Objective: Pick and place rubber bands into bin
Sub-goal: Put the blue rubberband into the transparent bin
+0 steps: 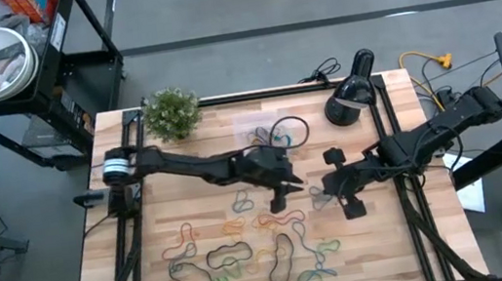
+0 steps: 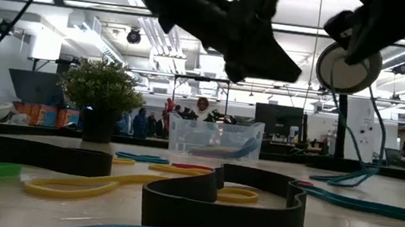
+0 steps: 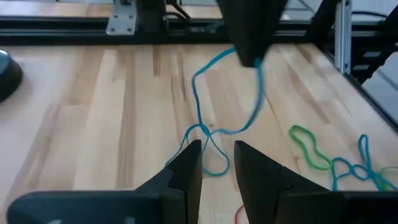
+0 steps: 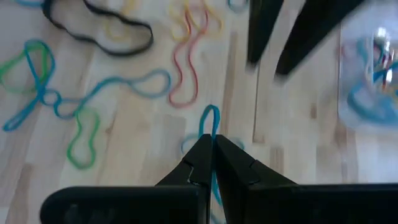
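Lift the thin blue rubber band [image 3: 202,127] fully clear first: pinched in the tightly closed right hand [image 4: 212,142], yet seemingly trailing with its lower loop on the wooden surface [image 1: 150,263]. Then carry toward the small clear plastic bin [image 1: 275,135], standing near the far edge, not far from the small green plant [image 1: 171,112], and release only above its opening. Mind the left hand [image 3: 217,149], narrowly parted and empty, hovering just beside. Free room toward the bin; loose coloured rubber bands [image 1: 247,254] spread over the near half.
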You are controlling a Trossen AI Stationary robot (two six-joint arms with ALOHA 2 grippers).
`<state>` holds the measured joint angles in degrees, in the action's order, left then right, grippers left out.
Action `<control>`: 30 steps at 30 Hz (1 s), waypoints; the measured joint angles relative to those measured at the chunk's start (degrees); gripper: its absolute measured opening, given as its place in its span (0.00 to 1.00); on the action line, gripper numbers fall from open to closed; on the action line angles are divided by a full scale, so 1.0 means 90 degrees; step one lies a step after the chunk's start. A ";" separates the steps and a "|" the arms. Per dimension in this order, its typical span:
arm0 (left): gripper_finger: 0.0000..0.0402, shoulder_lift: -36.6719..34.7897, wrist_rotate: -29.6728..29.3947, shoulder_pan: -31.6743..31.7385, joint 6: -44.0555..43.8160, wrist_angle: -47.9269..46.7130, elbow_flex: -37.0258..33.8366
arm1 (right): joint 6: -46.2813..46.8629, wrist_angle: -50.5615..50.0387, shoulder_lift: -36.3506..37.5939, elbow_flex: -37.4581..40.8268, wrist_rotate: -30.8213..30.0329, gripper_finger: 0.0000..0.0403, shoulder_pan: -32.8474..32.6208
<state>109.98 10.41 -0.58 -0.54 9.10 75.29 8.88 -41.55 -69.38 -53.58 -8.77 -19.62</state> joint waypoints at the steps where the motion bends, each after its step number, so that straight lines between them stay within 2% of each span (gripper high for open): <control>1: 0.19 0.0065 0.0000 -0.0002 0.0002 -0.0098 0.0067 | -0.0094 0.0172 0.0000 0.0014 0.0005 0.02 -0.0002; 10: 0.19 0.0233 -0.0001 -0.0010 -0.0006 -0.0456 -0.0052 | -0.0682 0.1743 -0.0029 0.0041 0.0034 0.02 -0.0002; 14: 0.19 0.0232 0.0020 -0.0053 0.0035 -0.0455 -0.0076 | -0.0705 0.1818 -0.0029 0.0041 0.0034 0.02 -0.0002; 22: 0.19 0.0336 0.0526 -0.0182 0.0579 -0.0334 -0.0093 | -0.0730 0.2041 -0.0120 0.0041 0.0032 0.02 0.0000; 30: 0.19 0.0432 0.0479 -0.0298 0.1025 -0.0274 -0.0107 | -0.0732 0.2493 -0.0877 -0.0093 0.0540 0.02 0.0000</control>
<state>113.86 14.73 -3.26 8.69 6.63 74.32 2.29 -19.11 -77.28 -54.41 -3.92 -19.62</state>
